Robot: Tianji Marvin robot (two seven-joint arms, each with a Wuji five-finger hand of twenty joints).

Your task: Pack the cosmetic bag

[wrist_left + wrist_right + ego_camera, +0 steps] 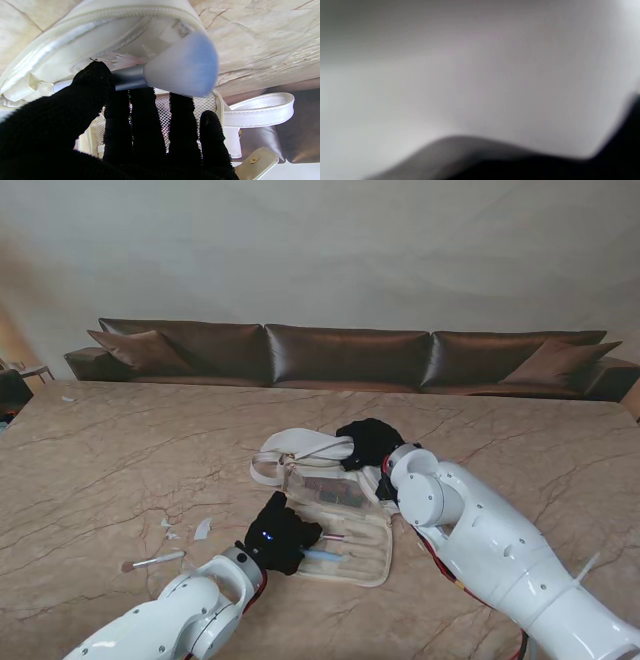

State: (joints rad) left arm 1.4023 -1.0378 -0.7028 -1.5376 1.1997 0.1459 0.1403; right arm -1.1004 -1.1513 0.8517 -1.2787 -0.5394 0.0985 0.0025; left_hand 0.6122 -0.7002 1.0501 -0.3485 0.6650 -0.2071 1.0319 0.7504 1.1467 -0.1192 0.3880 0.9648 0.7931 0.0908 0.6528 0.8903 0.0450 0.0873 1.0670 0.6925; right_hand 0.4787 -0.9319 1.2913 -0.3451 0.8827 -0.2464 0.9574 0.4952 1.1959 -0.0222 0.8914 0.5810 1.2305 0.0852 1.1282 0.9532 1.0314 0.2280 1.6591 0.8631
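Nowhere on the bag or the tools can any brand, label or writing be read. Near the lower middle of the stand view, the cosmetics bag [345,550] lies opened flat on the marble worktop [120,450]; it is cream-white, with a zip along its edge, a mesh pocket and white straps [300,448] looping toward the upper part of the frame. The left hand [280,532], in a black glove, rests over the bag's left end and is part open around a makeup brush [322,556], thumb on one side of the handle and fingers on the other. The left wrist view shows what the stand view cannot: the brush [181,66] has a silver-grey collar and a full, soft head fading from white to blue, held just over the bag's zipped edge [120,12], with the mesh pocket [162,110] and a white strap [260,108] behind the fingers [147,120]. The right hand [372,442], also gloved in black, sits at the bag's far end beside the straps; whether it holds anything cannot be told, and the right wrist view is only a grey blur. At the lower left of the stand view, a second slim brush [158,560] and a few small pale bits [203,528] lie on the worktop, apart from the bag.
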